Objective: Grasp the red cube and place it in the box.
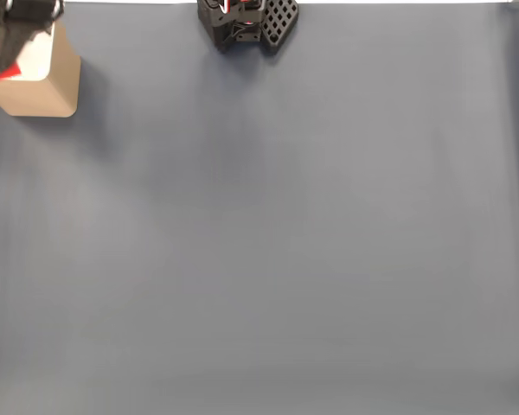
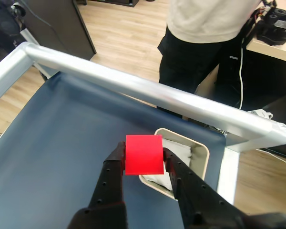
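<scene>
In the wrist view the gripper [image 2: 144, 160] is holding the cube [image 2: 143, 154] tight between its two black fingers [image 2: 112, 176]. The cube is sitting up in the air, not touching the bench [image 2: 62, 138]. The box [image 2: 200, 151] is lying just past the gripper and a bit to the right, with white padding [image 2: 178, 150] inside. A silver rail [image 2: 148, 90] is running farther off, and a person [image 2: 205, 38] is standing behind it

open blue mat [image 1: 277, 259], box [image 2: 200, 151] cornered against metal rail [image 2: 148, 88], person [image 2: 205, 43] just beyond
</scene>
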`<act>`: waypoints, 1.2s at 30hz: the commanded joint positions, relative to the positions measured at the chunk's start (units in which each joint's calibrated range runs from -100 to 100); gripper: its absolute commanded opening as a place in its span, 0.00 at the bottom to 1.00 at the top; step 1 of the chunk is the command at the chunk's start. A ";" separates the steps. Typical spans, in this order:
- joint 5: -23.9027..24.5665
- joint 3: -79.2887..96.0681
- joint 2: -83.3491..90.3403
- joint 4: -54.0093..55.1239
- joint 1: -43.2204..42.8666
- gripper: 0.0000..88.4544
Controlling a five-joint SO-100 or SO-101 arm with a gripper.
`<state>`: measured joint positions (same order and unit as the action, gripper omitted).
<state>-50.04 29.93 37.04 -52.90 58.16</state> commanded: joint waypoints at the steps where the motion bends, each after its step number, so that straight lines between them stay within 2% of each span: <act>1: 0.29 -0.37 1.87 0.28 2.78 0.00; 16: 0.15 5.02 5.25 0.36 8.74 0.00; 36: 0.20 5.84 6.98 0.36 8.46 0.00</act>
<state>-50.04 36.98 41.73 -52.90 66.47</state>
